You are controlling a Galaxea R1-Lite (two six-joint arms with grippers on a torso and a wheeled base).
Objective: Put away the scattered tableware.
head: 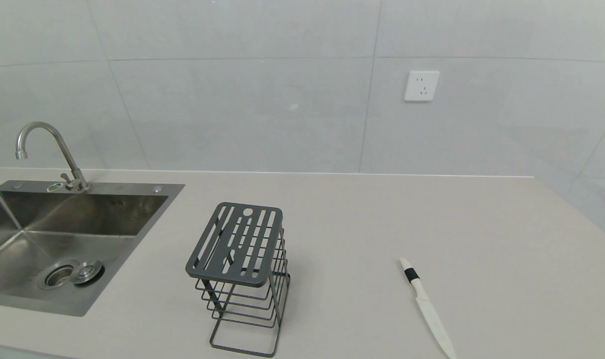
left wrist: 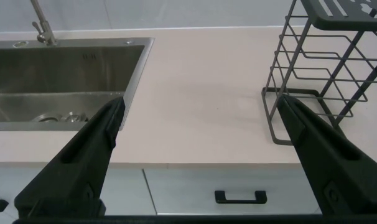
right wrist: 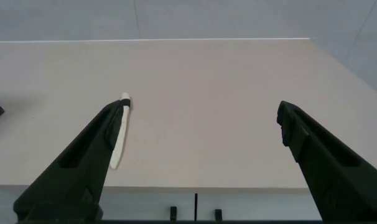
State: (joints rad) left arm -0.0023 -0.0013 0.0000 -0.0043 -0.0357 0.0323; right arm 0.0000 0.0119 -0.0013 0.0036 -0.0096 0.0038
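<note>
Pale counter point(head: 362, 224), sink point(head: 132, 187), tiled wall point(head: 232, 99).
White black-banded knife point(head: 427, 306) lies flat; left gripper point(left wrist: 200, 102) and right gripper point(right wrist: 202, 107) gape empty.

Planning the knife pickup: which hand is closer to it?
Right. The right hand hangs before the counter, facing the knife; the left hand faces the stretch between sink and rack, with the rack between it and the knife.

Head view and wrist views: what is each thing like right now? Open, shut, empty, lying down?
knife: lying flat on the counter, not held
rack: standing upright, slots empty
sink: no dishes in it
faucet: no water running
socket: nothing plugged in
drawer: shut
left hand: open, empty
right hand: open, empty
</note>
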